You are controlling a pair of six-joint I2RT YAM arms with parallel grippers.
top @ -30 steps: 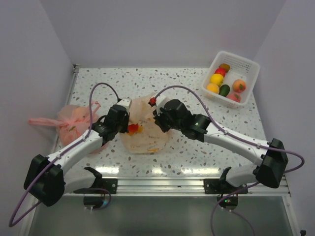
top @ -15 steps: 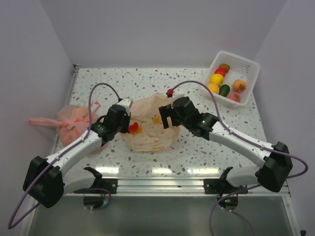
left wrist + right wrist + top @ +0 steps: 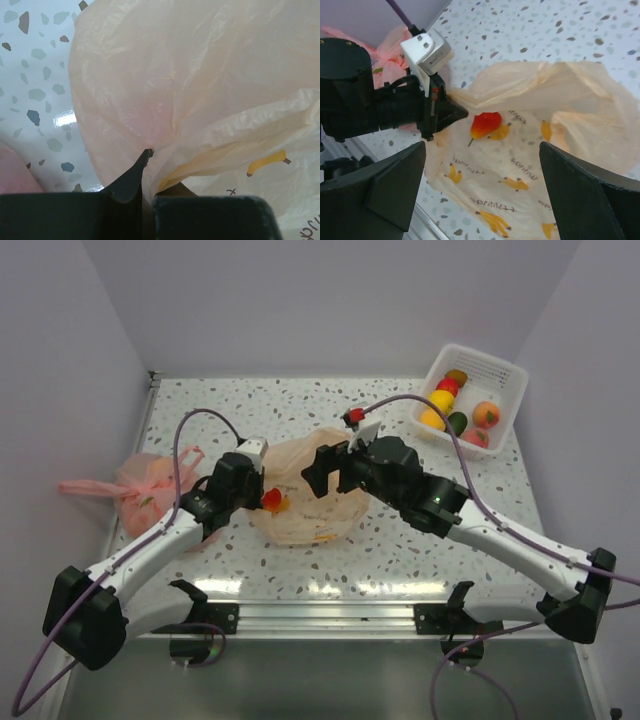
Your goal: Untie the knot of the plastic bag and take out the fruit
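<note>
The pale peach plastic bag (image 3: 305, 510) with banana prints lies crumpled in the middle of the table. It fills the left wrist view (image 3: 200, 75) and spreads under the right wrist camera (image 3: 545, 150). A red-orange fruit (image 3: 270, 500) shows at the bag's left side (image 3: 486, 123). My left gripper (image 3: 256, 496) is shut on a fold of the bag's left edge (image 3: 150, 185), its tips next to the fruit. My right gripper (image 3: 335, 473) hangs open above the bag (image 3: 482, 145), with nothing between its fingers. The knot is out of view.
A pink tied bag (image 3: 150, 485) lies at the table's left edge, behind the left arm. A white basket (image 3: 505, 375) with several fruits stands at the back right. Walls close in the left, back and right.
My right gripper has opened, let go of the bag and risen. The bag's top has slackened and spread. My left gripper keeps its hold.
</note>
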